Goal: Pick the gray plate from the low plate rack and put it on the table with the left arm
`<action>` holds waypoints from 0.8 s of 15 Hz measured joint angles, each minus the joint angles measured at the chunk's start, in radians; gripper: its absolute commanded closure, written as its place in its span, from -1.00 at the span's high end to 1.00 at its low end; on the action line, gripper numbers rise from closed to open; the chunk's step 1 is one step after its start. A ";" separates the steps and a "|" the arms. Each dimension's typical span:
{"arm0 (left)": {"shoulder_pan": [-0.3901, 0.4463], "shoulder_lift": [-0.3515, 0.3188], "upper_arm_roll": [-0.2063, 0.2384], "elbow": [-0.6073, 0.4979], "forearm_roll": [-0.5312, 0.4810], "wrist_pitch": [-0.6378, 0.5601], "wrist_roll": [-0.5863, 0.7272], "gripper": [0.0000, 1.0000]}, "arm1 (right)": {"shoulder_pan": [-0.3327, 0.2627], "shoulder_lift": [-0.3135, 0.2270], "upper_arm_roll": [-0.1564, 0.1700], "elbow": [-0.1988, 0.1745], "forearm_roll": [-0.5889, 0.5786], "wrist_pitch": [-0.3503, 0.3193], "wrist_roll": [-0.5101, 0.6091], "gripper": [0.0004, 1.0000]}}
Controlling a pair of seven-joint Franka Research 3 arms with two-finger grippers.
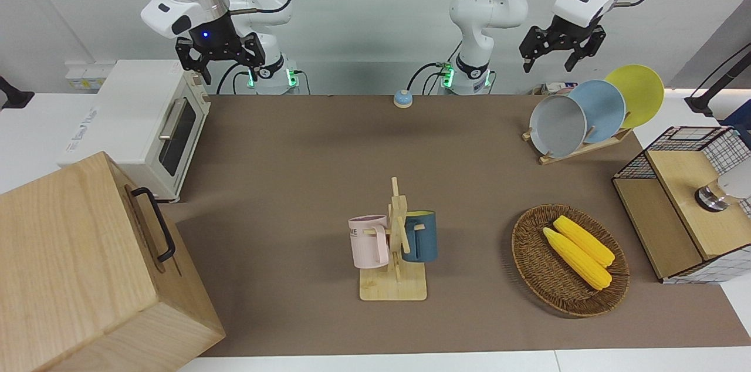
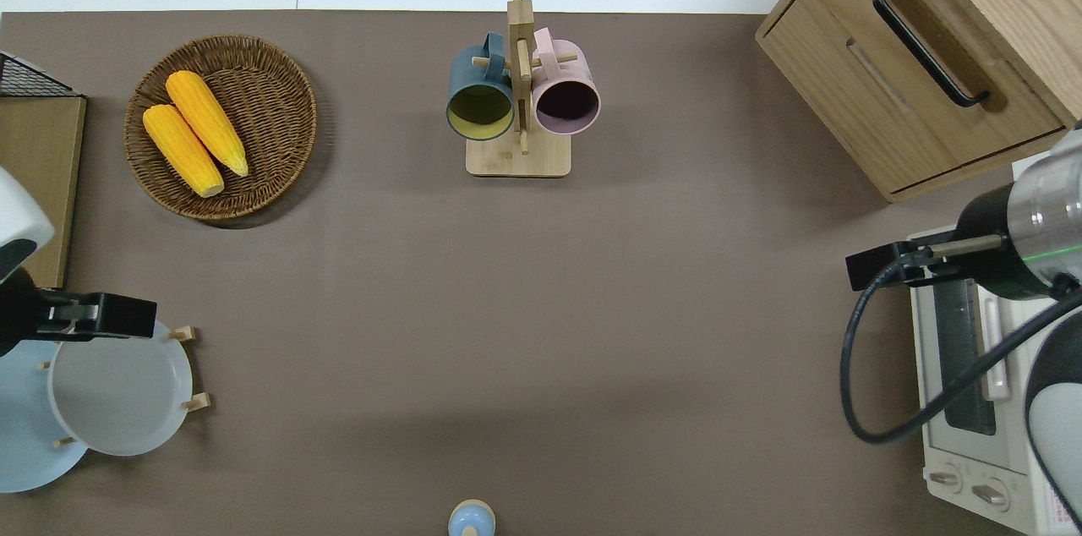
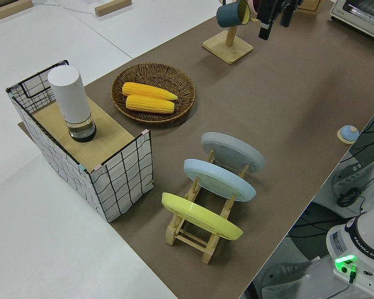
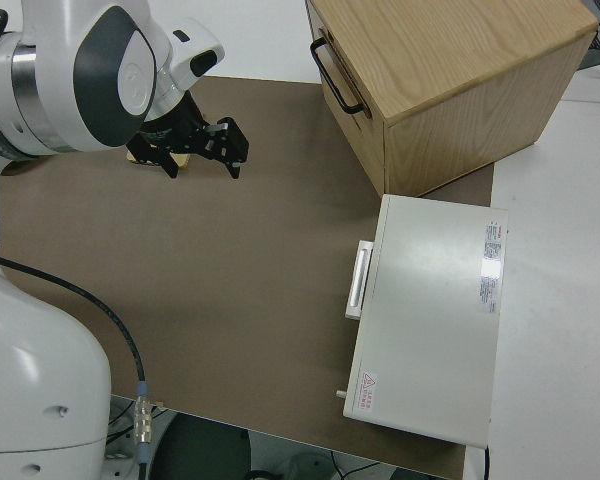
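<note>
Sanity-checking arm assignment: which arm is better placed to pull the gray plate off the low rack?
Left. Its pincer hangs open over the gray plate in the low plate rack, at the left arm's end of the table. The right pincer is parked at the opposite end.
</note>
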 measured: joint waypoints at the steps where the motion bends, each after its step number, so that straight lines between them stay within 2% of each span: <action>1: 0.009 -0.005 0.006 -0.017 0.002 0.005 0.002 0.98 | 0.000 0.000 0.000 0.000 0.000 0.000 0.000 0.98; 4: 0.029 -0.017 0.034 -0.050 0.004 0.012 0.046 0.98 | 0.000 0.000 0.000 0.000 0.000 0.000 0.000 0.97; 8: 0.030 -0.041 0.103 -0.102 0.023 0.065 0.127 0.98 | 0.000 0.000 0.000 0.000 0.000 0.000 0.000 0.98; 12: 0.038 -0.110 0.127 -0.256 0.065 0.199 0.149 0.98 | 0.000 0.000 0.000 0.000 0.000 0.000 0.000 0.98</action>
